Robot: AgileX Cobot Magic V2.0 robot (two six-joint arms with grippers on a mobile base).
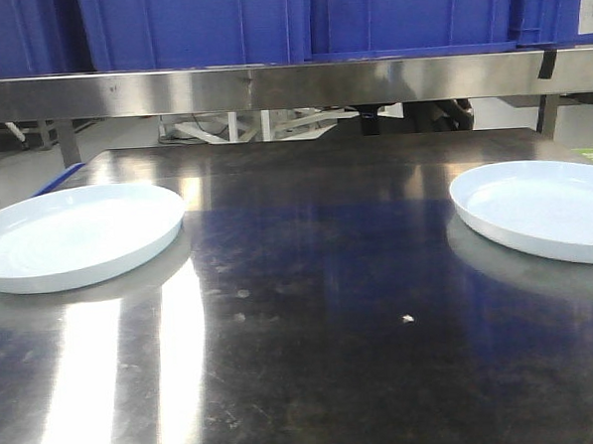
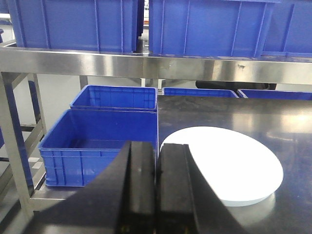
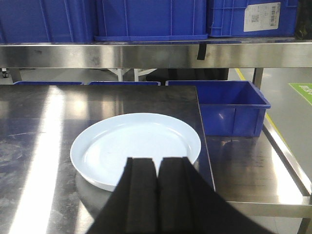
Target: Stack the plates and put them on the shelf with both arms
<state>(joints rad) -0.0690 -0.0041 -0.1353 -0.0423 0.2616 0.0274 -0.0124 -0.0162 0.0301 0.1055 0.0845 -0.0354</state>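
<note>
Steel tabletop (image 1: 311, 311) carries the left plate (image 1: 73, 237) at 9 o'clock and the right plate (image 1: 545, 209) at 3 o'clock, well apart; shelf (image 1: 269, 84) at 12 o'clock. Recommend spreading fingers, then seizing one rim squarely. Left gripper (image 2: 156, 195) and right gripper (image 3: 157, 195) point forward, each near its plate's 6 o'clock rim, claws pressed together, empty.

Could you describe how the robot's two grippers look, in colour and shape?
The left gripper and the right gripper look alike: two matte black, flat fingers with squared tips, flaring below into a dark body. No cables or markings show; the arms are out of view.
</note>
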